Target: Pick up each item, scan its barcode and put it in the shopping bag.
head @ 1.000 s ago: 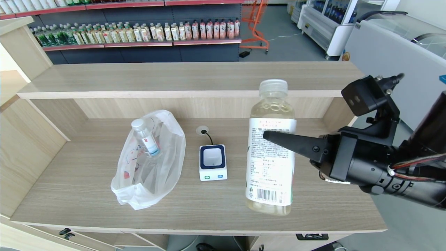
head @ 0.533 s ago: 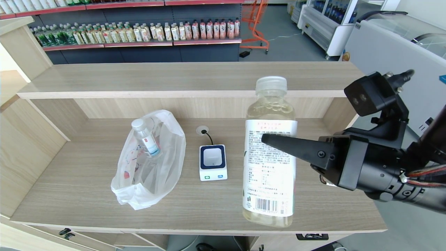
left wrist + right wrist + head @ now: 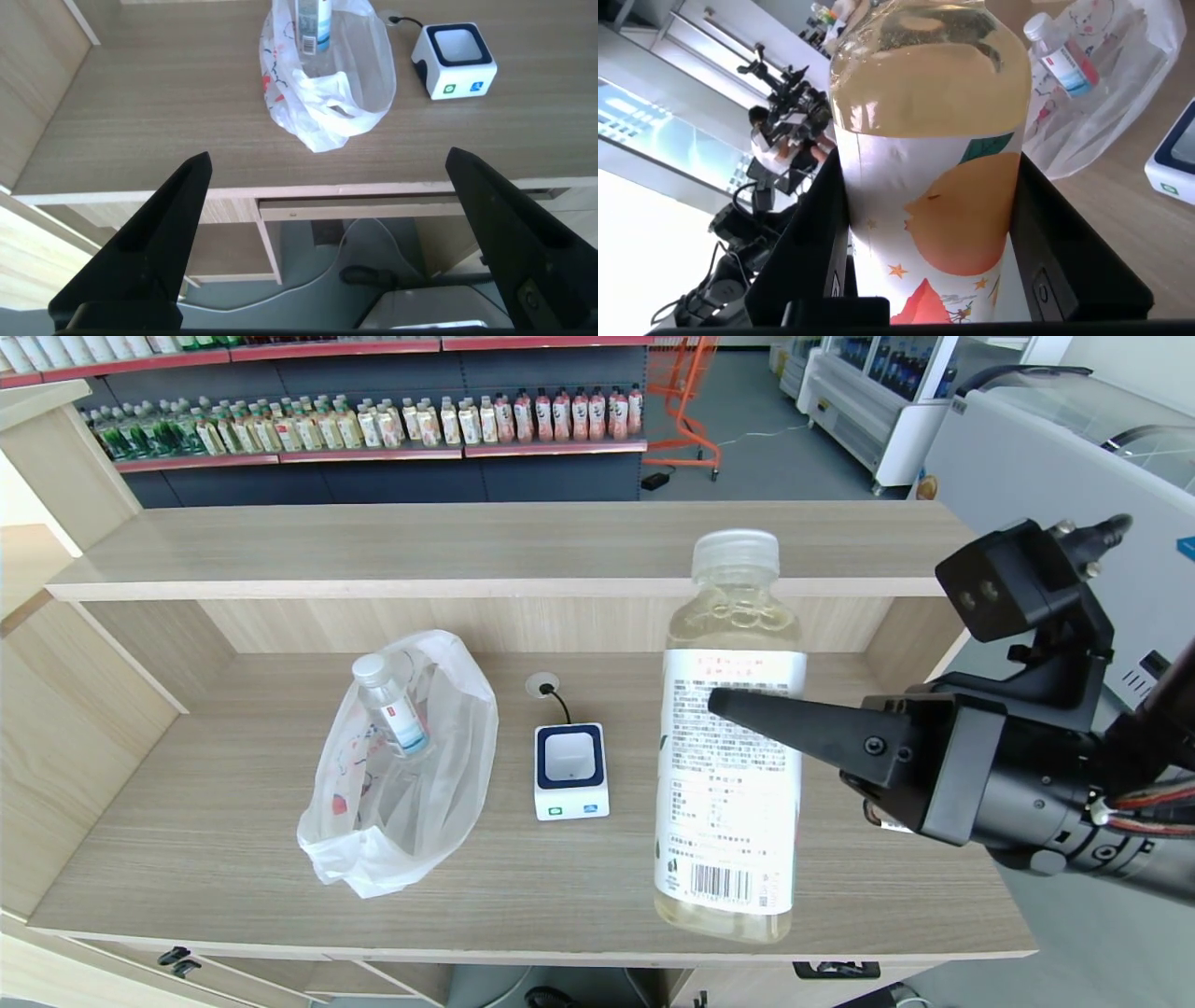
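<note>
We record right gripper [image 3: 738, 698] clamped on upright drink bottle [image 3: 733, 616] | scanner [image 3: 570, 770], shopping bag [image 3: 401, 784] to its left | left gripper [image 3: 329, 161] fingers apart.

This is a shop, seen from the checkout. Behind the wooden counter [image 3: 233, 821] run long shelves [image 3: 373, 455] with red edges, packed with rows of bottled drinks [image 3: 373, 425]. An orange wire rack [image 3: 686, 425] stands in the aisle, with a glass-door cooler [image 3: 864, 387] and a chest freezer [image 3: 1027, 467] nearby. On the counter sit a small barcode scanner [image 3: 570, 771] and a plastic shopping bag [image 3: 401, 775].
</note>
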Available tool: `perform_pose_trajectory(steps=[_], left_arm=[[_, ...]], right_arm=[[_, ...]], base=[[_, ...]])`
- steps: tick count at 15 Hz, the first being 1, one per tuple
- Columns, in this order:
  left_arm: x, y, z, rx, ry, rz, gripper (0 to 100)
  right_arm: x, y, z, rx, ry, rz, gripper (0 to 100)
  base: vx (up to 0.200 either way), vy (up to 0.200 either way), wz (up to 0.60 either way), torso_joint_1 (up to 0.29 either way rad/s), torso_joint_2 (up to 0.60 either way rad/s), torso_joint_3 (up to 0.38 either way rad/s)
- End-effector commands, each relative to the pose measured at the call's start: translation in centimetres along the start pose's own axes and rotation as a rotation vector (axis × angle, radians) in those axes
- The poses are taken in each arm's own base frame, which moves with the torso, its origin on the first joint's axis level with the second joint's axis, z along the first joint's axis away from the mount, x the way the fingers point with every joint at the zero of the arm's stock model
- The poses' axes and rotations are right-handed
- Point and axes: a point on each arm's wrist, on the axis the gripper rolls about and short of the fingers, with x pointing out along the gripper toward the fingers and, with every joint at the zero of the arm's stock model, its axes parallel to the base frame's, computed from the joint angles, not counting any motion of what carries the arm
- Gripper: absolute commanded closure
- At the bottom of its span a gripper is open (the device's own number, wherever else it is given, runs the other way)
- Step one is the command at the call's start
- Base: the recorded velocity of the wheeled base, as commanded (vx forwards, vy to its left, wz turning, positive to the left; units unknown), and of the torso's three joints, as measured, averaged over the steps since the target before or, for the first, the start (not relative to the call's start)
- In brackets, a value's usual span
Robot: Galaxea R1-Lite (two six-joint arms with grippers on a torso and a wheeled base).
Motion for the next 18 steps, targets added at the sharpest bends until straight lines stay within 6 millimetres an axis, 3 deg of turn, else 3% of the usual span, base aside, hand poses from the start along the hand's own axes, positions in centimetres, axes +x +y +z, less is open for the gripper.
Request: perform_pose_trajectory(steps=[1,5,8,12,18], left_arm=[[0.0,0.0,0.0,0.0,0.0,0.0,0],[0.0,0.0,0.0,0.0,0.0,0.0,0],[0.0,0.0,0.0,0.0,0.003,0.001,0],[0.0,0.0,0.0,0.0,0.002,0.001,0],[0.0,0.0,0.0,0.0,0.002,0.0,0]], right_arm=[[-0.2,0.2,0.2,-0.006,-0.009,0.005,100],[-0.5,-0.3,0.3,-0.054,-0.014,-0.022,100],[-1.1,-3.1,0.1,-0.208,-0.005,-0.131,100],[-2.1,-7.3,0.2,-0.608,0.052,-0.269,100],[-0.2,-11.3,-0.7,-0.989,0.05,-0.258,100]], base=[[0.0,0.0,0.0,0.0,0.0,0.0],[0.0,0.0,0.0,0.0,0.0,0.0],[0.0,0.0,0.0,0.0,0.0,0.0],[0.0,0.0,0.0,0.0,0.0,0.0],[0.0,0.0,0.0,0.0,0.0,0.0]])
